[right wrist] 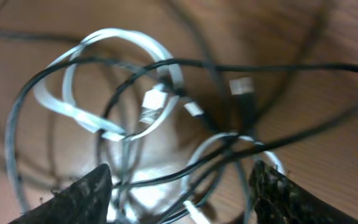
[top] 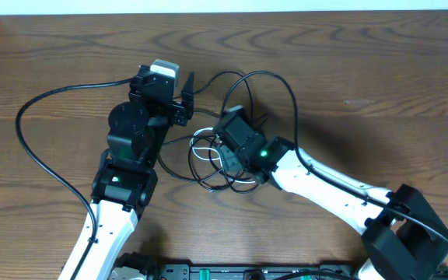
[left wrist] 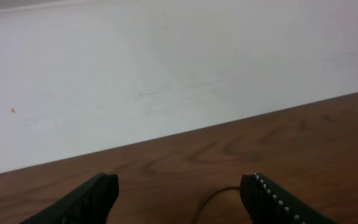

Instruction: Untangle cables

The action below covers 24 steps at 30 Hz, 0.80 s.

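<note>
The cables (top: 285, 84) lie in a tangle at the table's middle: thin black loops and one white cord (top: 196, 149). My right gripper (top: 222, 152) hangs low over the tangle. In the right wrist view it (right wrist: 179, 186) is open, with black strands (right wrist: 241, 65) and the white cord (right wrist: 118, 38) crossing between its fingers. Small plug ends (right wrist: 241, 84) lie among the loops. My left gripper (top: 186, 99) is just left of the tangle, raised and facing the far edge. In the left wrist view it (left wrist: 182, 196) is open and empty, with one thin black strand (left wrist: 211, 199) below it.
A thicker black cable (top: 23, 117) fixed to the left arm loops out over the left of the wooden table (top: 379, 70). A white wall (left wrist: 166, 74) stands behind the far edge. The arm bases sit along the near edge.
</note>
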### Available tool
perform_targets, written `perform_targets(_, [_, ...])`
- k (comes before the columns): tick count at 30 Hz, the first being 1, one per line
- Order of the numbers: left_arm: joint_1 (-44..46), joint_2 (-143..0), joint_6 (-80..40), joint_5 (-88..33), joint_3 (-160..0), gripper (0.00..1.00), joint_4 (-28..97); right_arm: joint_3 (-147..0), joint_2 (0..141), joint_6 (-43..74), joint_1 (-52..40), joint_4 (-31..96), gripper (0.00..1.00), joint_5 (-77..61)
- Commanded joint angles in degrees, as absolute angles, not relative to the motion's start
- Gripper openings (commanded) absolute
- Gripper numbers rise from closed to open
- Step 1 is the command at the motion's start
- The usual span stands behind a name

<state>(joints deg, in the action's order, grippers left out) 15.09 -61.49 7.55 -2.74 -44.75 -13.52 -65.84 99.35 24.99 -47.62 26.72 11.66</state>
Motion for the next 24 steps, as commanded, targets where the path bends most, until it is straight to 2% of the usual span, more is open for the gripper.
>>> perform_targets(1, [14.8,-61.2,8.1,-1.5,-45.5,0.68,-13.6,-65.7,99.2,32.0,-45.8,26.6,0.67,17.7])
perform_targets(9, [14.8,-62.0,8.1,-1.5,-45.5,0.68,-12.2,-65.7,102.9,33.2,-42.2,22.2,0.67,16.7])
perform_targets(13, [14.8,-62.4,8.1,-1.5,-45.5,0.68,-12.2,-65.7,104.2,38.8,-41.8,20.2,0.58,16.1])
perform_targets(18, [14.8,-62.4,8.1,-2.6,-45.5,0.68,-12.3,-65.6,105.8,44.2,-41.8,19.8,0.3,16.1])
perform_targets(21, [14.8,-62.4,8.1,-2.6,-45.5,0.68,-12.2,-65.6,106.0,44.1,-41.8,20.0,0.02,16.1])
perform_targets(24, [14.8,-62.4,8.1,-3.1,-45.5,0.68,-12.2,-65.7,105.7,43.7,-41.8,20.2,0.01,15.8])
